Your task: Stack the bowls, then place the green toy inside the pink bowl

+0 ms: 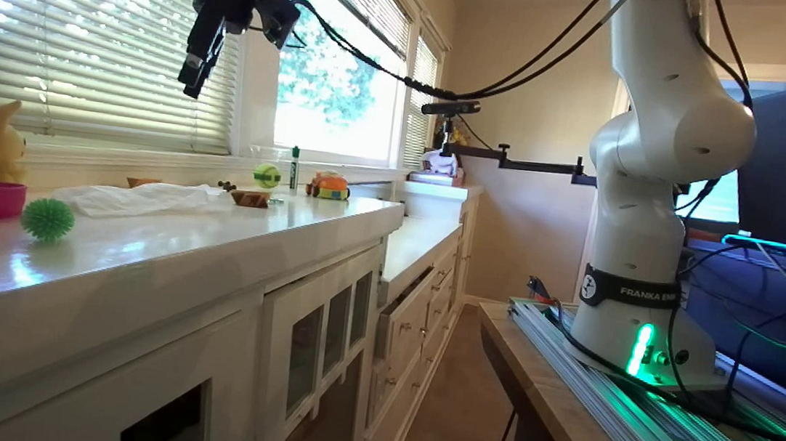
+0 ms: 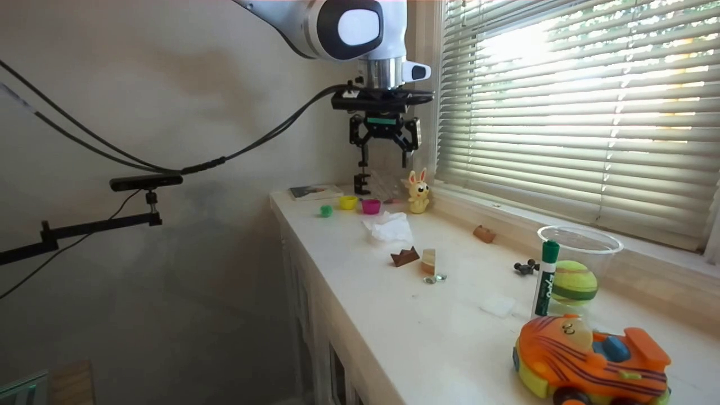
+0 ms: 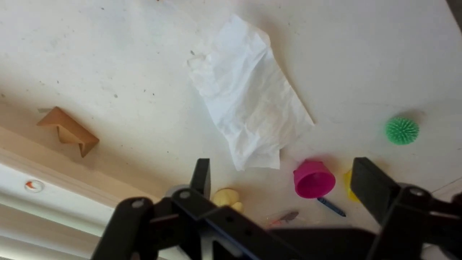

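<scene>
2 bowls point(image 2: 370, 207) and 1 green toy point(image 2: 326, 211) well below the gripper point(image 2: 384, 165), jaws wide apart

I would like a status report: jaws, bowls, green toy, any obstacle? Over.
Jaws open, nothing held, above counter. Pink bowl beside yellow bowl, not stacked. Green toy outside both. Rabbit near pink bowl, perhaps a bump risk.
</scene>
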Action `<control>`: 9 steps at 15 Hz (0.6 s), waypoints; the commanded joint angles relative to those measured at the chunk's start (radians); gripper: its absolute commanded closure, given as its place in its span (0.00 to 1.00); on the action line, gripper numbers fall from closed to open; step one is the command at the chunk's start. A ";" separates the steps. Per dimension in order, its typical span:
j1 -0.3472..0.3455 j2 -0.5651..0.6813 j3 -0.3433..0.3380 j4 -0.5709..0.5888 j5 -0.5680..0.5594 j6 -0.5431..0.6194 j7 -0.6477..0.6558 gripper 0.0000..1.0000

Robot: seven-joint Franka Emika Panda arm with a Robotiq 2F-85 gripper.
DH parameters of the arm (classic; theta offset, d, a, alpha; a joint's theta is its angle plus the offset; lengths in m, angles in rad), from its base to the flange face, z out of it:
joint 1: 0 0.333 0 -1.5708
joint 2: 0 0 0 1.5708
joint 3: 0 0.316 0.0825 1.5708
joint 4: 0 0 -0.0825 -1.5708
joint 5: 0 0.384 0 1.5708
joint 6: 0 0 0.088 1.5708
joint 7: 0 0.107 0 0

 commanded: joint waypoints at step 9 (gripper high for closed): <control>-0.022 0.040 0.035 0.061 -0.008 -0.024 -0.009 0.00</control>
